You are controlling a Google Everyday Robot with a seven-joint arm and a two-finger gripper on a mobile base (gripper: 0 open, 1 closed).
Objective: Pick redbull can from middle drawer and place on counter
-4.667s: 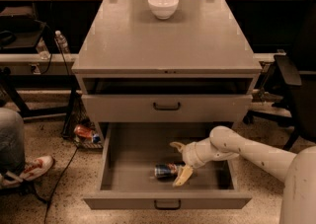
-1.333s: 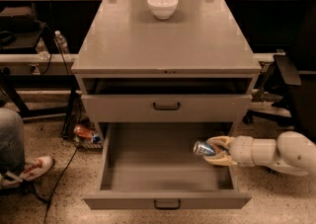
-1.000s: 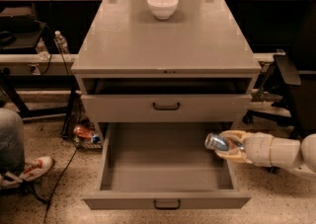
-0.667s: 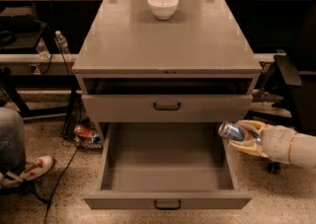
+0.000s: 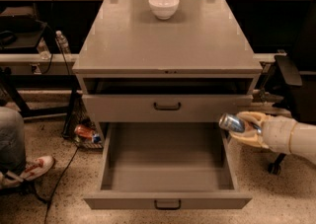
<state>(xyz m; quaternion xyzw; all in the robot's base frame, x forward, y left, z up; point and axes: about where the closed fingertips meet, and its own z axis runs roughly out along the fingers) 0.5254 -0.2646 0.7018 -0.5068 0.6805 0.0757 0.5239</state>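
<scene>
Since the earlier frames the can (image 5: 230, 122) has left the drawer (image 5: 163, 166) floor. It has gone right and up with the gripper (image 5: 242, 127), and the drawer now sits empty and fully pulled out.

The gripper is right of the cabinet, just outside the drawer's right wall and about level with the upper drawer front (image 5: 168, 105). Its fingers (image 5: 247, 116) are clamped on the can, one above and one below. The can is held sideways, silver end pointing left toward the cabinet. It is in the air and touches nothing but the fingers.

Why it is out to the side, as a judgement: the upper drawer front and the counter (image 5: 168, 45) edge overhang the open drawer. Clearing sideways probably lets the arm rise without hitting them.

The can is well below the counter, so the lift is roughly half done and the place has not begun. The counter holds a bowl (image 5: 164, 6) at the back centre. The front and middle are bare, so there is plenty of room to set down short of the bowl.

The can will likely need turning upright before release, or it may roll. There is also a risk of clipping the counter's right edge on the way up.

An orange-red item (image 5: 84, 131) lies in a wire basket to the left, not involved.
</scene>
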